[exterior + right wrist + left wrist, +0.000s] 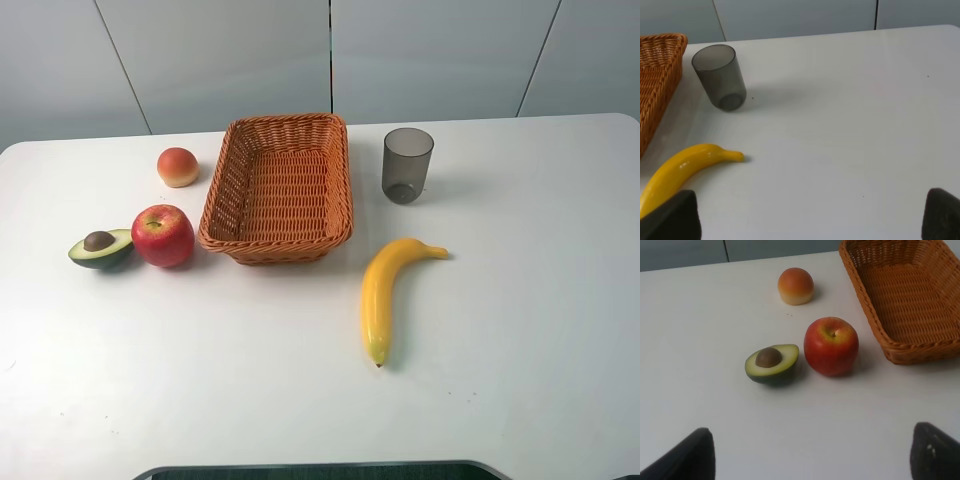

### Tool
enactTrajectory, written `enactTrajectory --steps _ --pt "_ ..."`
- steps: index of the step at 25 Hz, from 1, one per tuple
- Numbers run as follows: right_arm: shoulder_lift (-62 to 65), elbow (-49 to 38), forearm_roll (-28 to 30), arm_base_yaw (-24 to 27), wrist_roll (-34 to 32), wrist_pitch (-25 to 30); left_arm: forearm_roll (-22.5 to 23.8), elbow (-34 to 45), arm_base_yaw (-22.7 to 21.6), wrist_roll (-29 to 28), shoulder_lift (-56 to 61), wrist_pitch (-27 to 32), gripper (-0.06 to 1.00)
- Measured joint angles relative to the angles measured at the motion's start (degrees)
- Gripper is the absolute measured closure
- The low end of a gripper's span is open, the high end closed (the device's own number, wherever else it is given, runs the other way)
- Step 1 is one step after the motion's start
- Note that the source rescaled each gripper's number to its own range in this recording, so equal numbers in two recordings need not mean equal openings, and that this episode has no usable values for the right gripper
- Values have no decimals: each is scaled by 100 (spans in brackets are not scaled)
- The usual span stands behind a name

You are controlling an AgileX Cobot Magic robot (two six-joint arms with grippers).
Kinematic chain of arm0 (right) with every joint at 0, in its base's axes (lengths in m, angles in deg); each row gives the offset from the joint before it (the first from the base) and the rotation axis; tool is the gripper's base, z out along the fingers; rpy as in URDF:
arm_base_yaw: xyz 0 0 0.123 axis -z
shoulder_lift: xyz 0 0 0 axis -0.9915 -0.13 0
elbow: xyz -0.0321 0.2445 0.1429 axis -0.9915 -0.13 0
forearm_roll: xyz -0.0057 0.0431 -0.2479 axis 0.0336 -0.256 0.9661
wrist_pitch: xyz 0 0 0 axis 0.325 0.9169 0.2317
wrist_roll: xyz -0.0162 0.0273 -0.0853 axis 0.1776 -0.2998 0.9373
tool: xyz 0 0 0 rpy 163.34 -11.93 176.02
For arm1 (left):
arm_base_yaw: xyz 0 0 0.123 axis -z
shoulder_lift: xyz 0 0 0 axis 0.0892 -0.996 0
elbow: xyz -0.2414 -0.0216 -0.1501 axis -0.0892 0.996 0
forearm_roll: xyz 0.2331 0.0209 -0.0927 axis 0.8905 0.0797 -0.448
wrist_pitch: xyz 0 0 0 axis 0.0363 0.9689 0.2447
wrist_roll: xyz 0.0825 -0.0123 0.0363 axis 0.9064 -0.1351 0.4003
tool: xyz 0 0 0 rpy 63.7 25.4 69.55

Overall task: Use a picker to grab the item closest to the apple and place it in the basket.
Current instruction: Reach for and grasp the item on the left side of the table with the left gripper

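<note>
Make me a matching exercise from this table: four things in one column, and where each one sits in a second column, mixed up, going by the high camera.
Things
1. avocado
2. banana
3. cup
4. bun

Places
A. right of the basket, by its far end
B. left of the basket, farther back than the apple
C. close beside the apple, on its left
D. lying nearer the front edge than the cup

Pairs: 1-C, 2-D, 3-A, 4-B
</note>
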Motion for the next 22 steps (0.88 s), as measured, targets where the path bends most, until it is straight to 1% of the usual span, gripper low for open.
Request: enactTrajectory --steps 7,12,14,16,18,22 --pt "0 0 0 0 0 0 5 0 0 0 0 0 -6" --pt "0 0 0 0 0 0 275 0 0 0 4 0 -6" --pt "0 0 0 0 0 0 487 -13 0 0 -163 0 -6" --pt "0 0 0 0 0 0 777 -116 0 0 -582 0 -6" --pt "0 0 0 0 0 0 1007 -306 0 0 -1263 -12 -6" --pt "0 0 0 0 0 0 1119 -800 0 139 -2882 -165 -6"
